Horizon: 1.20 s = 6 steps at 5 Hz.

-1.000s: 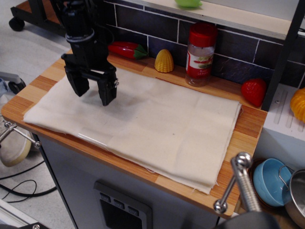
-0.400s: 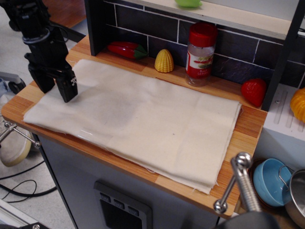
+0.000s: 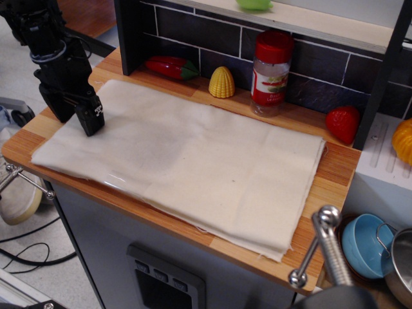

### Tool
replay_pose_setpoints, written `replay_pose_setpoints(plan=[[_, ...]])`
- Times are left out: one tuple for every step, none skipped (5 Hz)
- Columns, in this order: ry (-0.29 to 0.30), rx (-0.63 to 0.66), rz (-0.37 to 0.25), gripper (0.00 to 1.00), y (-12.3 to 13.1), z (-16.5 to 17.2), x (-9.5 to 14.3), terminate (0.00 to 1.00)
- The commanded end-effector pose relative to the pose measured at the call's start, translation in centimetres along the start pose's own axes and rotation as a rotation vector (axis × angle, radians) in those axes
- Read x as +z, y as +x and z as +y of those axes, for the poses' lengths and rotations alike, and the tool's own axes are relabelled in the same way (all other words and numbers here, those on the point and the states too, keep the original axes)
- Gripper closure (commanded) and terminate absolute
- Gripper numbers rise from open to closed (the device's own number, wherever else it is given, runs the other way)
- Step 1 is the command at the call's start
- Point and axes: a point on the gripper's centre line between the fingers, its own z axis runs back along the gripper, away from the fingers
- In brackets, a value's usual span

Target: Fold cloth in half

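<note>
Across the wooden counter [image 3: 335, 168] we see the cloth [image 3: 193, 164] lying flat and folded in layers, covering most of the top; its near edge reaches almost to the front lip and its right edge is slightly frayed. Faint crease lines cross it.

Next in size, the black gripper [image 3: 76, 114] stands at the cloth's far left end, its fingers pointing down over the left edge. We see the two fingers parted with a gap between them and nothing held; we cannot tell whether the tips touch the fabric.

Behind the cloth, against the dark tiled wall [image 3: 193, 35], we find a clear spice jar [image 3: 271, 73] with a red lid and a red-and-white label; the writing on it is too small for us to read. Left of the jar sit a yellow toy corn [image 3: 221, 82] and a red toy pepper [image 3: 171, 67]. A toy strawberry [image 3: 342, 123] lies to the right of the jar, just off the cloth's far right corner. Below the counter at lower right we see a blue cup [image 3: 364, 244].
</note>
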Motion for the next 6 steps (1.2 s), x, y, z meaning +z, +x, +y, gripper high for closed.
replay_pose_setpoints(plan=[[0.022, -0.015, -0.010, 1.00, 0.0, 0.6, -0.9, 0.00], [0.003, -0.010, -0.013, 1.00, 0.2, 0.3, -0.5, 0.00], [-0.029, -0.002, 0.001, 1.00, 1.3, -0.6, 2.0, 0.00], [-0.096, 0.010, -0.019, 1.00, 2.6, -2.0, 5.7, 0.00], [-0.124, 0.025, -0.047, 1.00, 3.5, -3.6, 7.7, 0.00], [-0.130, 0.029, -0.060, 1.00, 4.4, -5.5, 8.8, 0.00]])
